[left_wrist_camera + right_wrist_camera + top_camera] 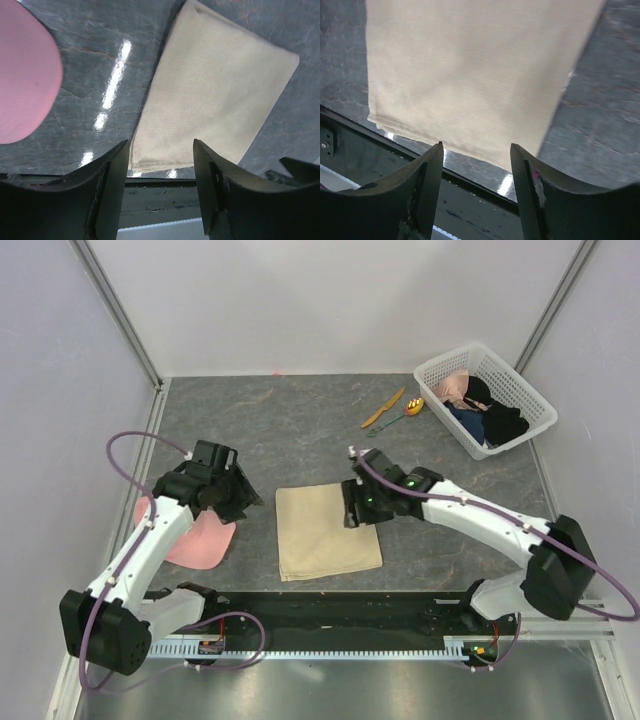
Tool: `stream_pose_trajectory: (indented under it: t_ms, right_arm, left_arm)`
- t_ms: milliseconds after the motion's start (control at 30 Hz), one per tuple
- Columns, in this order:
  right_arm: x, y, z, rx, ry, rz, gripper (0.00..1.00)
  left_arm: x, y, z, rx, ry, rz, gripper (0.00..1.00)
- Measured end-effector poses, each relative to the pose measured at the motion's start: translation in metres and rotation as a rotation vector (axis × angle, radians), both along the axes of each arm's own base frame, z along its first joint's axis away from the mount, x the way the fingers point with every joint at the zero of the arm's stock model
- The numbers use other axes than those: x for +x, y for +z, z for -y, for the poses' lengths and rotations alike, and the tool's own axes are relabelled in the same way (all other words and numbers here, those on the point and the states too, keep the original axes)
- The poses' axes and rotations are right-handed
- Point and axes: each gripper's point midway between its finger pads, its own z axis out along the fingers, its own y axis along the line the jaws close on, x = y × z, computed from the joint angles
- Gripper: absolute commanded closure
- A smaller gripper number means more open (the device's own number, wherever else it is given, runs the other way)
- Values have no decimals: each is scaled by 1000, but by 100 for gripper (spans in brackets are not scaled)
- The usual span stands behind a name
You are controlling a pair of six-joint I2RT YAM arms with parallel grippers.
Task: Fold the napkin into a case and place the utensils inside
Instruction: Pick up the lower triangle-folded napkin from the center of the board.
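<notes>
Pink rounded placemat on grey marbled tabletop [290, 430], left of folded beige cloth napkin [326, 530], which lies flat mid-table between both arms. White lattice plastic basket [525, 388], far right, holds dark and pink clothes [480, 405]. Orange plastic knife [384, 407] and yellow-bowled, green-handled spoon [408, 410] lie just left of it, possibly touching. Left jaws wide apart, empty; right jaws likewise, over napkin's right edge.
</notes>
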Motion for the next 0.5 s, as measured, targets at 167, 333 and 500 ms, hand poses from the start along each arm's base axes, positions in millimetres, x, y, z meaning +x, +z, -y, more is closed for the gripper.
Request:
stream_pose_trajectory:
  t_ms: [167, 333, 500]
  right_arm:
    - [-23, -13, -64, -68, 98, -1, 33]
    - [-44, -34, -127, -107, 156, -10, 35]
    - [-65, -51, -179, -132, 189, -4, 35]
  left_arm:
    - [6, 25, -28, 55, 116, 52, 35]
    - [3, 38, -50, 103, 223, 40, 31]
    - [-12, 53, -59, 101, 300, 39, 28]
